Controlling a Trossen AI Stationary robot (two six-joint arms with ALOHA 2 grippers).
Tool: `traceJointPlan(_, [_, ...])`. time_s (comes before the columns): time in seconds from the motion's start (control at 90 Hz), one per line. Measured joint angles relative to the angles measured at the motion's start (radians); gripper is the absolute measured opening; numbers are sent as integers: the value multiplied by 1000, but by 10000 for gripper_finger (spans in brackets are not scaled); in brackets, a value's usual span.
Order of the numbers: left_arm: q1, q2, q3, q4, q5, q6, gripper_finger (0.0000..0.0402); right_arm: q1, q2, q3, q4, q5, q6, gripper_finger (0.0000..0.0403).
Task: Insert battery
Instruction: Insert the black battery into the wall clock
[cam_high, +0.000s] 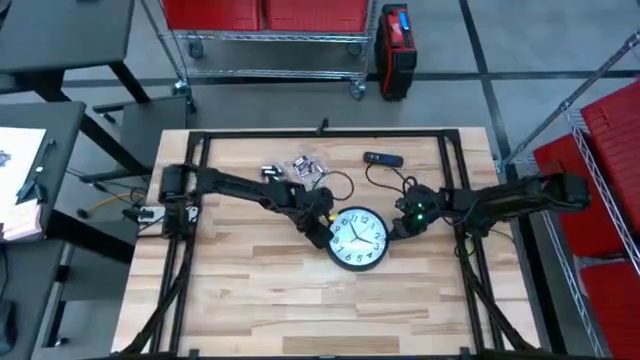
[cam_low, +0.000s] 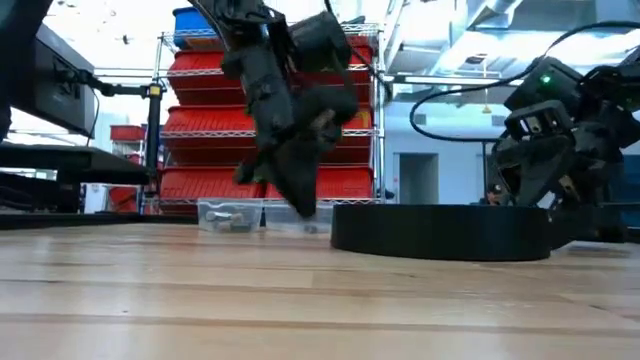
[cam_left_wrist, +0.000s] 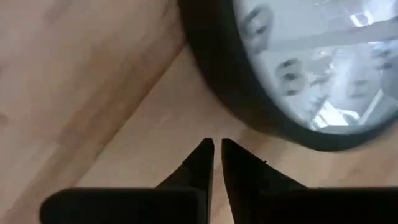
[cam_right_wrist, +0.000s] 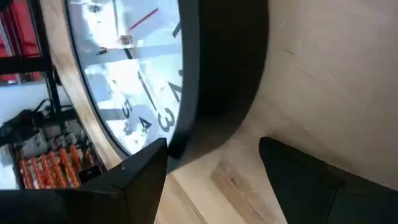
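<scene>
While the round black-rimmed wall clock (cam_high: 357, 239) lies face up on the pale wooden tabletop (cam_high: 250, 300), both arms crowd its rim from opposite sides, a placing that looks meant for gripping or turning it over, since a battery bay would sit on the hidden back. The left gripper (cam_left_wrist: 216, 155) points down at the bare wood just beside the rim, its jaws all but closed with only a sliver between them and nothing held. The right gripper (cam_right_wrist: 214, 165) sits at the clock's other edge, jaws spread wide, one finger near the rim and the other over open wood, also holding nothing.

No battery can be picked out for certain; the likeliest place for one is the two clear plastic tubs of small parts (cam_high: 301, 166) standing behind the clock (their contents are too small to tell). Near them rests a small black oblong device (cam_high: 382, 159).

Face-up glass is the real obstacle: until the clock is flipped, the compartment cannot be reached, and the thick rim lies flat on the wood.
</scene>
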Motion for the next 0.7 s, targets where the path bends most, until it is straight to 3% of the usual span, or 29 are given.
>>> traceJointPlan(0.167, [-14,17,1,58,-7,4,3,89,0,1,34,148,161,249])
traceJointPlan(0.356, [-11,17,1,70,-35,34,3,163,1,1,48,228,298,249])
traceJointPlan(0.7, [-17,96,1,175,2,82,3,249,10,-2,88,407,336,249])
